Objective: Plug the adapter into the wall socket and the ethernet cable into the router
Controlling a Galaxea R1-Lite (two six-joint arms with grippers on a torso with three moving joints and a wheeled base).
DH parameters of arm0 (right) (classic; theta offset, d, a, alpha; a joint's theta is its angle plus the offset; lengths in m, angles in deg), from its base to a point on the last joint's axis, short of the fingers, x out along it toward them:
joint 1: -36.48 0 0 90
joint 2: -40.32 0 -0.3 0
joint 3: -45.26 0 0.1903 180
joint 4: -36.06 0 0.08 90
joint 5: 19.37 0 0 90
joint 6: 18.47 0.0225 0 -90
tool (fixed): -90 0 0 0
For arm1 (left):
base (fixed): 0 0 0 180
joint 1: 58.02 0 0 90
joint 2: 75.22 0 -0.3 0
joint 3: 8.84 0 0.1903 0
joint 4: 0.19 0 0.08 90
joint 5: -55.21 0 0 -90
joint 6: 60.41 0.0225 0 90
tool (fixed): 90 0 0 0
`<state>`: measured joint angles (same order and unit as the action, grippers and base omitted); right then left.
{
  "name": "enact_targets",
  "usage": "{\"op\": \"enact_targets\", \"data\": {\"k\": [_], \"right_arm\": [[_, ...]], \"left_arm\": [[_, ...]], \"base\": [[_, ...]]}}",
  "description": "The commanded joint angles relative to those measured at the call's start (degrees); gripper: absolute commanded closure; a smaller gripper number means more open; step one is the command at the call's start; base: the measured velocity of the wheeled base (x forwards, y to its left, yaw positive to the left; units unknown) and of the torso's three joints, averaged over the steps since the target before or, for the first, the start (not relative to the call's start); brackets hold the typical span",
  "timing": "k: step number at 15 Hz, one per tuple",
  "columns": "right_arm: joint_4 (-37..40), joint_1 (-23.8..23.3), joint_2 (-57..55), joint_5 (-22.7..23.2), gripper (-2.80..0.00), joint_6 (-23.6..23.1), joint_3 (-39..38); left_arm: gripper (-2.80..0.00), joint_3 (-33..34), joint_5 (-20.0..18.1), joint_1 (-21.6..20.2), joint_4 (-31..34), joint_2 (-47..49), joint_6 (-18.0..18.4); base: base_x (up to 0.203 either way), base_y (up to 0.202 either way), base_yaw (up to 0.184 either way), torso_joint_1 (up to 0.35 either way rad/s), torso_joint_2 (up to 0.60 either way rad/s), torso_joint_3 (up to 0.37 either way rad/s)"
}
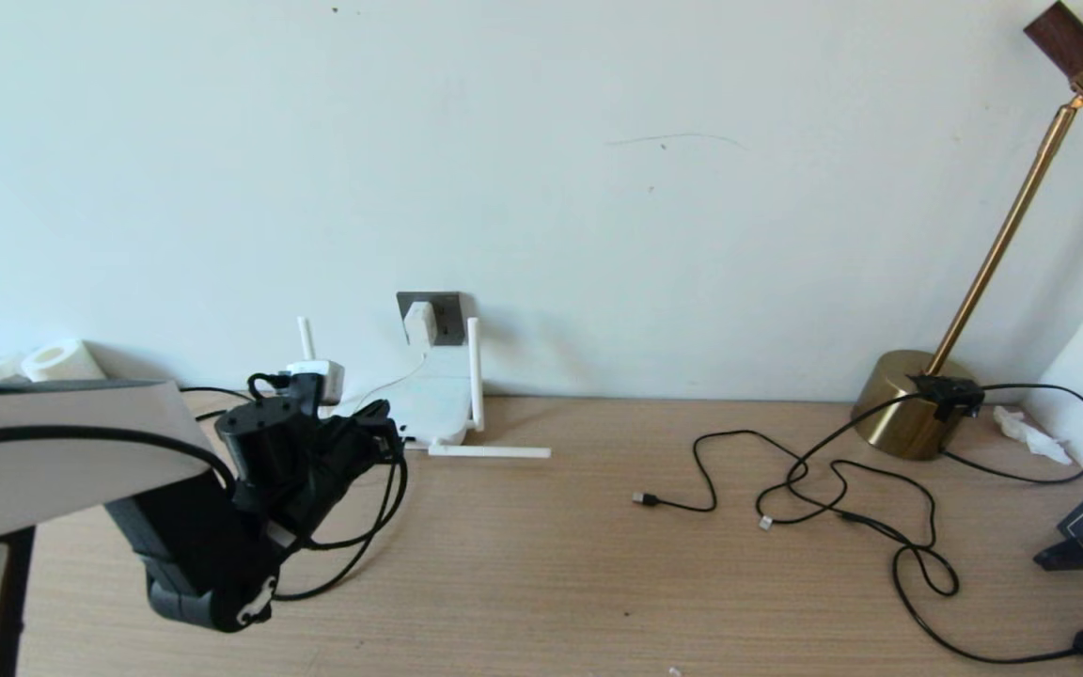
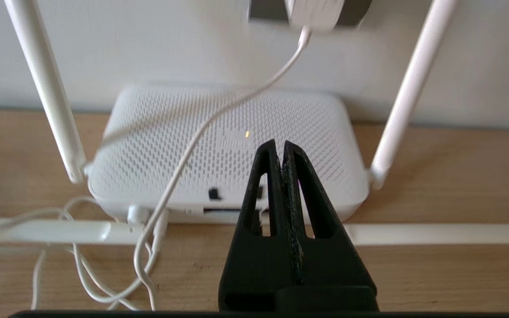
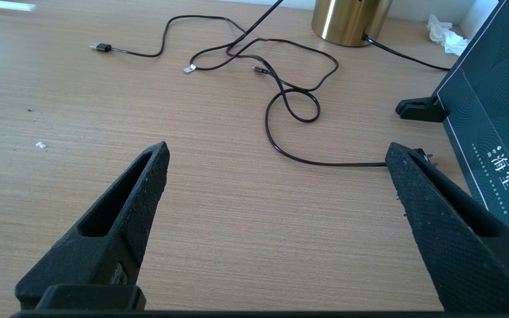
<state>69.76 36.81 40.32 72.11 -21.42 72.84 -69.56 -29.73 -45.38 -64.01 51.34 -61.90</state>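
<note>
The white adapter sits in the dark grey wall socket, and its thin white cord drops across the router. The router lies flat against the wall with a small amber light on. Two antennas stand up and two lie on the table. My left gripper is shut, its tips just in front of the router's port edge, nothing visible between them. A black cable runs off behind my left arm; I cannot tell whether it is the ethernet cable. My right gripper hangs open over bare table.
Thin black USB cables sprawl at centre right, beside a brass lamp base. A dark box stands on a clip at the right edge. Paper rolls lie at the back left. Loose white cord coils by the router.
</note>
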Motion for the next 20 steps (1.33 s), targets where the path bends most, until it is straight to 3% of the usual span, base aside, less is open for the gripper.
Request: {"op": "enact_targets", "data": {"k": [1, 4, 7, 10, 14, 16, 17, 18, 19, 20], "right_arm": [[0.1, 0.0, -0.1, 0.0, -2.80, 0.0, 0.0], [0.1, 0.0, -0.1, 0.0, -2.80, 0.0, 0.0], [0.1, 0.0, -0.1, 0.0, -2.80, 0.0, 0.0], [0.1, 0.0, -0.1, 0.0, -2.80, 0.0, 0.0], [0.1, 0.0, -0.1, 0.0, -2.80, 0.0, 0.0], [0.0, -0.1, -0.1, 0.0, -2.80, 0.2, 0.0], [0.1, 0.0, -0.1, 0.0, -2.80, 0.3, 0.0], [0.1, 0.0, -0.1, 0.0, -2.80, 0.5, 0.0], [0.0, -0.1, -0.1, -0.1, -2.80, 0.2, 0.0], [0.1, 0.0, -0.1, -0.1, -2.80, 0.3, 0.0]], "left_arm": [[0.00, 0.7, 0.1, 0.2, -0.2, -6.5, 0.1], [0.00, 2.8, 0.1, 0.2, 3.1, -16.9, 0.2], [0.00, 6.0, -0.1, 0.2, 11.4, -35.2, 0.6], [0.00, 8.9, 0.0, 0.1, 29.7, -59.3, 0.6], [0.00, 13.4, 2.4, -0.6, 68.5, -95.7, 0.5], [0.00, 19.6, 3.9, -3.3, 81.9, -106.8, -0.1], [0.00, 26.0, 4.0, -4.5, 84.7, -109.7, -0.1], [0.00, 30.9, 2.0, -5.1, 86.7, -110.7, -0.4], [0.00, 34.2, -2.6, -5.8, 89.1, -110.4, -1.1], [0.00, 35.3, -3.8, -6.2, 89.9, -110.3, 0.2]], "base": [[0.000, 0.000, 0.000, 0.000, 0.00, 0.000], [0.000, 0.000, 0.000, 0.000, 0.00, 0.000], [0.000, 0.000, 0.000, 0.000, 0.00, 0.000], [0.000, 0.000, 0.000, 0.000, 0.00, 0.000], [0.000, 0.000, 0.000, 0.000, 0.00, 0.000], [0.000, 0.000, 0.000, 0.000, 0.00, 0.000], [0.000, 0.000, 0.000, 0.000, 0.00, 0.000], [0.000, 0.000, 0.000, 0.000, 0.00, 0.000], [0.000, 0.000, 0.000, 0.000, 0.00, 0.000], [0.000, 0.000, 0.000, 0.000, 0.00, 0.000]]}}
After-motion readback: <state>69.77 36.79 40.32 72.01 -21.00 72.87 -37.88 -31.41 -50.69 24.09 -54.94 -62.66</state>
